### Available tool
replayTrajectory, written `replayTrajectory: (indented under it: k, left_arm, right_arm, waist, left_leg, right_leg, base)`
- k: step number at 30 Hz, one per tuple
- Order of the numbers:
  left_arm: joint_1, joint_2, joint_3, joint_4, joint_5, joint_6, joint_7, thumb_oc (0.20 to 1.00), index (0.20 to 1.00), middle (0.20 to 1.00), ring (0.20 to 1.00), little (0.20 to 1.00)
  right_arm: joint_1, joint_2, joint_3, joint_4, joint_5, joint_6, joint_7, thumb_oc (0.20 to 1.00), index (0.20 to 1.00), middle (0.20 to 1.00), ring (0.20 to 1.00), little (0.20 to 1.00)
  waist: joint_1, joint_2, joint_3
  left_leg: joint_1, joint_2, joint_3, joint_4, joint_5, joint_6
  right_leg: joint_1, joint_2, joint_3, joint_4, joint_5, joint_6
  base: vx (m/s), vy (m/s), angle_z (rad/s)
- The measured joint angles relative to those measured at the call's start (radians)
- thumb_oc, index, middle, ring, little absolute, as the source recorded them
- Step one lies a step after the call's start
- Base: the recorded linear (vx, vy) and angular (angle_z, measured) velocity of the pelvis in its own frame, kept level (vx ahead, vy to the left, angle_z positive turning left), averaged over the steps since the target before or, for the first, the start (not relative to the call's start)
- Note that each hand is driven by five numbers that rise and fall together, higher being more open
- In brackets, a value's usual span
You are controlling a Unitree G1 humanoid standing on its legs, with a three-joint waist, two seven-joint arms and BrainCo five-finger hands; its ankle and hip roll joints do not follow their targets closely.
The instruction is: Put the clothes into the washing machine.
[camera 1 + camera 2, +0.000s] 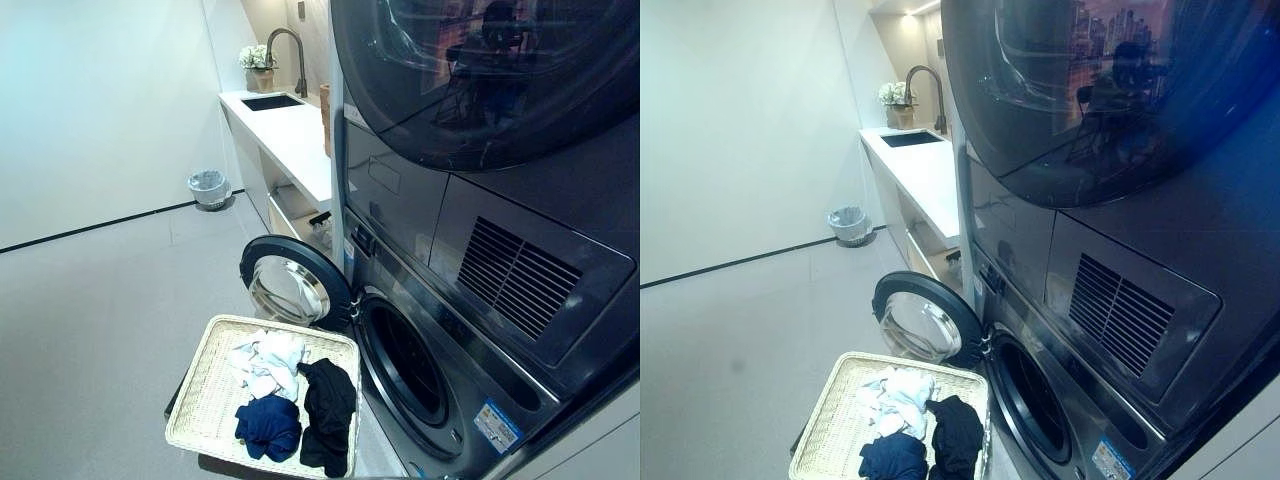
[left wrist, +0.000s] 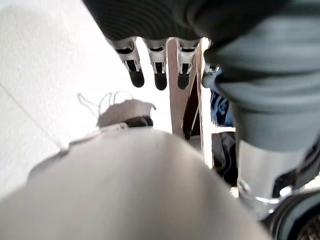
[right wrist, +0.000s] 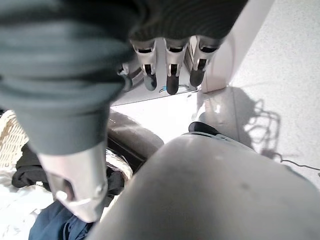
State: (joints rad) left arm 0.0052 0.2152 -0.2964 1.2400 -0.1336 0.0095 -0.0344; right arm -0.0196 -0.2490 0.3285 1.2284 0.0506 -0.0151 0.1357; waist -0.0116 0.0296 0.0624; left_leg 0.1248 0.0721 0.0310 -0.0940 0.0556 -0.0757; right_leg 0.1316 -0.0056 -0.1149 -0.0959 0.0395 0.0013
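The front-loading washing machine's drum opening (image 1: 405, 365) stands at floor level on the right, its round door (image 1: 290, 290) swung open to the left. In front of it a pale wicker basket (image 1: 215, 335) holds a white and light-blue bundle (image 1: 268, 360), a navy garment (image 1: 268, 425) and a black garment (image 1: 328, 410). My left hand (image 2: 160, 80) hangs beside my body with relaxed fingers, holding nothing; the navy cloth (image 2: 220, 107) shows past it. My right hand (image 3: 170, 70) also hangs loose with nothing in it, the basket (image 3: 10, 140) and black cloth (image 3: 27, 170) off to its side.
A second dark machine (image 1: 480, 70) is stacked above the washer. Behind it runs a white counter (image 1: 290, 135) with a sink, tap and flower pot (image 1: 258, 62). A small bin (image 1: 208, 187) stands by the far wall. Grey floor (image 1: 90, 300) spreads to the left.
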Motion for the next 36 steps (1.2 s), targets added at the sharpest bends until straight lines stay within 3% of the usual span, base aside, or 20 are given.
replayTrajectory:
  k: [6, 10, 14, 17, 24, 29, 33, 36]
  left_arm:
    - [-0.017, 0.0, 0.004, -0.001, 0.001, -0.052, 0.158, 1.0, 1.0, 1.0, 1.0, 1.0]
    - [-0.064, 0.0, 0.0, -0.014, 0.015, -0.094, 0.356, 1.0, 1.0, 1.0, 1.0, 1.0]
    - [-0.206, 0.008, -0.027, -0.08, 0.066, -0.113, 0.575, 1.0, 1.0, 1.0, 1.0, 1.0]
    - [-0.273, 0.013, -0.033, -0.088, 0.084, -0.114, 0.653, 1.0, 1.0, 1.0, 1.0, 1.0]
    - [-0.427, 0.037, -0.05, -0.076, 0.102, -0.063, 0.72, 1.0, 1.0, 1.0, 1.0, 1.0]
    - [-0.584, 0.086, -0.049, -0.032, 0.099, -0.006, 0.702, 1.0, 1.0, 1.0, 1.0, 1.0]
    - [-0.676, 0.119, -0.053, 0.01, 0.092, 0.055, 0.659, 1.0, 1.0, 1.0, 1.0, 1.0]
    - [-0.759, 0.155, -0.053, 0.056, 0.029, 0.107, 0.628, 1.0, 1.0, 1.0, 1.0, 1.0]
  right_arm:
    - [-0.017, -0.006, 0.002, 0.0, 0.002, -0.001, 0.0, 1.0, 1.0, 1.0, 1.0, 1.0]
    - [-0.044, -0.015, 0.033, -0.003, 0.034, -0.002, -0.002, 1.0, 1.0, 1.0, 1.0, 1.0]
    - [-0.125, -0.032, 0.073, -0.004, 0.079, -0.011, -0.005, 1.0, 1.0, 1.0, 1.0, 1.0]
    - [-0.16, -0.034, 0.076, -0.005, 0.095, -0.025, -0.013, 1.0, 1.0, 1.0, 1.0, 1.0]
    - [-0.294, -0.036, 0.117, -0.01, 0.1, -0.049, -0.026, 1.0, 1.0, 1.0, 1.0, 1.0]
    - [-0.434, -0.025, 0.142, -0.024, 0.119, -0.057, -0.043, 1.0, 1.0, 1.0, 1.0, 1.0]
    - [-0.497, -0.006, 0.16, -0.061, 0.147, -0.057, -0.057, 1.0, 1.0, 1.0, 1.0, 1.0]
    - [-0.549, -0.01, 0.194, -0.109, 0.176, -0.048, -0.067, 1.0, 1.0, 1.0, 1.0, 1.0]
  waist:
    - [0.0, 0.001, 0.044]
    - [-0.001, 0.0, 0.079]
    - [-0.003, 0.011, 0.192]
    - [-0.017, 0.008, 0.241]
    - [-0.055, -0.012, 0.367]
    - [-0.058, -0.051, 0.461]
    - [-0.083, -0.066, 0.468]
    - [-0.103, -0.074, 0.468]
  left_leg:
    - [-0.018, -0.001, 0.012, 0.005, 0.001, 0.001]
    - [-0.059, -0.003, 0.022, 0.007, 0.009, 0.0]
    - [-0.13, -0.015, 0.029, 0.022, 0.024, 0.011]
    - [-0.134, -0.026, 0.049, 0.017, 0.032, 0.016]
    - [-0.179, -0.042, 0.083, 0.029, 0.036, 0.027]
    - [-0.277, -0.042, 0.108, 0.078, 0.033, 0.033]
    - [-0.341, -0.042, 0.12, 0.108, 0.026, 0.033]
    - [-0.469, -0.04, 0.13, 0.182, 0.009, 0.035]
  right_leg:
    - [-0.026, -0.001, 0.013, 0.004, 0.006, 0.003]
    - [-0.073, -0.003, 0.023, 0.01, 0.012, 0.005]
    - [-0.146, -0.014, 0.036, 0.028, 0.033, 0.012]
    - [-0.157, -0.019, 0.054, 0.021, 0.051, 0.016]
    - [-0.217, -0.032, 0.096, 0.024, 0.073, 0.032]
    - [-0.314, -0.032, 0.126, 0.039, 0.106, 0.028]
    - [-0.381, -0.034, 0.141, 0.061, 0.109, 0.031]
    - [-0.516, -0.034, 0.163, 0.134, 0.102, 0.034]
  base:
    - [-0.01, 0.032, -0.07]
    - [-0.13, 0.061, -0.08]
    - [-0.12, 0.066, -0.07]
    - [-0.07, 0.092, -0.14]
    - [-0.09, 0.057, -0.18]
    - [-0.11, 0.014, -0.19]
    - [-0.08, 0.025, -0.11]
    - [-0.07, 0.021, -0.15]
